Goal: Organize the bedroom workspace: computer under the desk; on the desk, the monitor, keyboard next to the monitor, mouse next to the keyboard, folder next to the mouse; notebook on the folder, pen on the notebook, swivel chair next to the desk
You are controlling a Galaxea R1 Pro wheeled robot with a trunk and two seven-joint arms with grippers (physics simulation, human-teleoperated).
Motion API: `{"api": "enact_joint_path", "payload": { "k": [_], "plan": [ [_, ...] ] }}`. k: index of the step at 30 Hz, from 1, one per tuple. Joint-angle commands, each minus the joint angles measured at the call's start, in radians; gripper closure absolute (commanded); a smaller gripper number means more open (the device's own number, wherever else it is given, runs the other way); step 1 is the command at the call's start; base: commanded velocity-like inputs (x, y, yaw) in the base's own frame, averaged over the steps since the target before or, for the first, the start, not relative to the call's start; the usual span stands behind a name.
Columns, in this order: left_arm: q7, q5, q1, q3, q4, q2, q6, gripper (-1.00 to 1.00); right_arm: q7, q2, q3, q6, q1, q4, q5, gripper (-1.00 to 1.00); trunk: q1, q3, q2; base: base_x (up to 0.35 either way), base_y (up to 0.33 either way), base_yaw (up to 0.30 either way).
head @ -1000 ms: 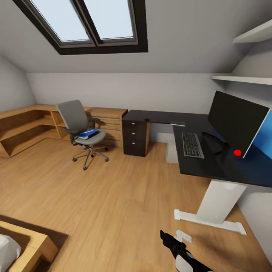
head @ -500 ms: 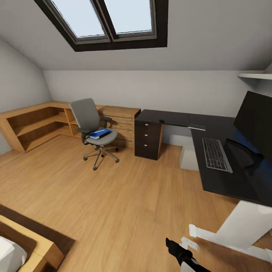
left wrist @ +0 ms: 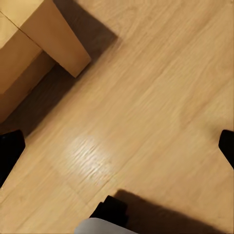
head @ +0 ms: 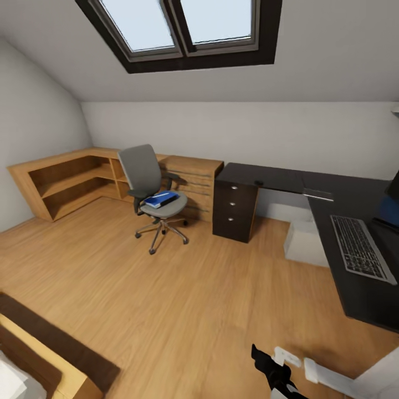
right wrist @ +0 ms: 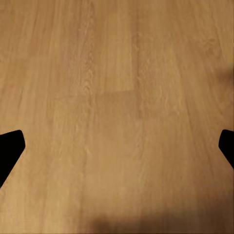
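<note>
The folder (head: pixel 161 199) lies flat on the seat of the swivel chair (head: pixel 152 191), a bright-blue rectangle with something thin and pale resting on top of it — too small from here for me to name. I judge it thin, light and fairly stiff, with a slick cover that could slide off the cushion if nudged; the best hold looks to be an edge overhanging the seat, pinched across its thickness, keeping it level so whatever lies on it does not slip. The chair stands on the wood floor (head: pixel 166 299) just beside the low oak shelving (head: pixel 72 180), well apart from the desk (head: pixel 354 288), and its castors mean it may roll when pushed. On the black desktop the keyboard (head: pixel 361 247) lies near the edge, with the grey computer (head: pixel 303 244) tucked beneath. My left gripper (left wrist: pixel 117 146) and my right gripper (right wrist: pixel 117 146) both hang over bare floor, fingertips spread wide and holding nothing.
</note>
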Motion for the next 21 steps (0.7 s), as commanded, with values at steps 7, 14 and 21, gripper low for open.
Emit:
{"api": "enact_joint_path", "payload": {
  "k": [7, 14, 21],
  "plan": [
    [0.004, 0.007, -0.001, -0.013, -0.002, 0.000, -0.004, -1.00, 0.000, 0.000, 0.009, -0.067, -0.001, 0.021, -0.010, -1.00, 0.000, 0.008, 0.000, 0.285, 0.208, 0.076],
    [0.004, 0.007, -0.001, -0.015, -0.002, 0.000, -0.004, -1.00, 0.000, -0.001, 0.009, -0.088, 0.000, 0.045, -0.009, -1.00, 0.000, 0.019, 0.000, 0.325, 0.017, 0.009],
    [0.003, 0.007, -0.001, -0.017, -0.002, -0.003, -0.004, -1.00, 0.002, -0.004, 0.009, -0.090, 0.006, 0.049, -0.007, -1.00, 0.000, 0.030, 0.000, 0.310, -0.126, 0.001]
  ]
}}
